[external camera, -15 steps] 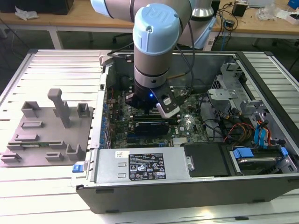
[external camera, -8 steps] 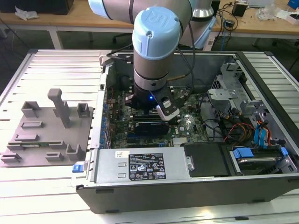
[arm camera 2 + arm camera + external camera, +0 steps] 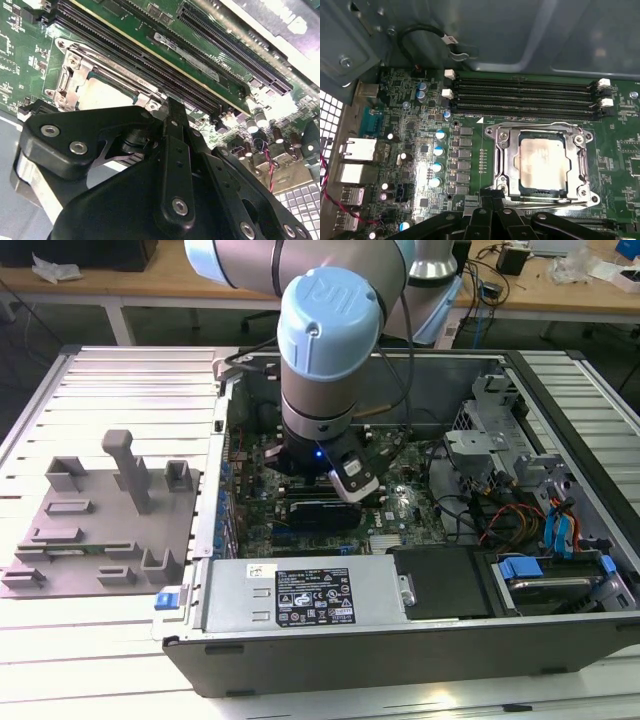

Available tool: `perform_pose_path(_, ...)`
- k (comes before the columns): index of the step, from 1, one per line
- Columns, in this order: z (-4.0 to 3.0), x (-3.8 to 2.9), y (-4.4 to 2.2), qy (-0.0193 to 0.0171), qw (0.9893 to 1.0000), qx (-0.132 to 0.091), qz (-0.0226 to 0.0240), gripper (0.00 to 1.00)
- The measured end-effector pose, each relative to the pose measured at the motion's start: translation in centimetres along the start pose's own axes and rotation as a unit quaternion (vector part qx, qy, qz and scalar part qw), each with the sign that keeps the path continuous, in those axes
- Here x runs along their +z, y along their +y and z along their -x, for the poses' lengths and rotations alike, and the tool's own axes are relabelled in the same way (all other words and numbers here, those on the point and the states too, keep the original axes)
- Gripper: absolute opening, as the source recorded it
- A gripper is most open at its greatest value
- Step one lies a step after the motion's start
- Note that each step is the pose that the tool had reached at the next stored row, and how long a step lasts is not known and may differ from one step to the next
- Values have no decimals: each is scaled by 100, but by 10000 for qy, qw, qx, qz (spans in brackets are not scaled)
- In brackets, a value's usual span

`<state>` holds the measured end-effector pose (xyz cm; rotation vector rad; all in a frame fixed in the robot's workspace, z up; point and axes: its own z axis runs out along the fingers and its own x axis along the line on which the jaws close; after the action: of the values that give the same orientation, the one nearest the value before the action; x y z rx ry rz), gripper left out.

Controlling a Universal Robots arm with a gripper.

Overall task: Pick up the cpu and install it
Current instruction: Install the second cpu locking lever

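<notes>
Here, cpu [image 3: 543, 164] in socket [image 3: 496, 165] (motherboard [image 3: 415, 150])

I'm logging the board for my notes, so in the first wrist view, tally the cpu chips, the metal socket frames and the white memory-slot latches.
cpu: 1
socket frame: 1
white memory-slot latches: 4
Total: 6

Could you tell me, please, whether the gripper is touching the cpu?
Apart: in the first wrist view the cpu lies bare in its socket frame, with the gripper short of it.
</notes>
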<state>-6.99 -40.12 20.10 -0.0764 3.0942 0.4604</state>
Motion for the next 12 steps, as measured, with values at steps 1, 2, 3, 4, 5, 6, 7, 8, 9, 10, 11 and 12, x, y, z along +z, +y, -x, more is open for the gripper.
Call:
perform_pose_path(1,-1,6,-2,0,10000,0,3,11)
perform_pose_path(2,-1,10,-3,0,10000,1,4,11)
perform_pose_path(3,-1,15,-4,0,10000,1,4,11)
perform_pose_path(4,-1,17,-5,0,10000,1,3,11)
perform_pose_path(5,-2,20,-6,1,10000,2,3,11)
perform_pose_path(6,-1,22,-6,0,10000,1,4,11)
perform_pose_path(7,-1,26,-6,0,10000,1,7,11)
perform_pose_path(8,-1,31,-4,0,10000,1,14,11)
perform_pose_path(9,-1,36,-1,-1,10000,1,19,11)
perform_pose_path(10,-1,40,-1,-1,10000,1,20,11)
perform_pose_path(11,0,43,-1,-2,10000,1,20,11)
perform_pose_path(12,1,45,-1,-1,10000,1,19,11)
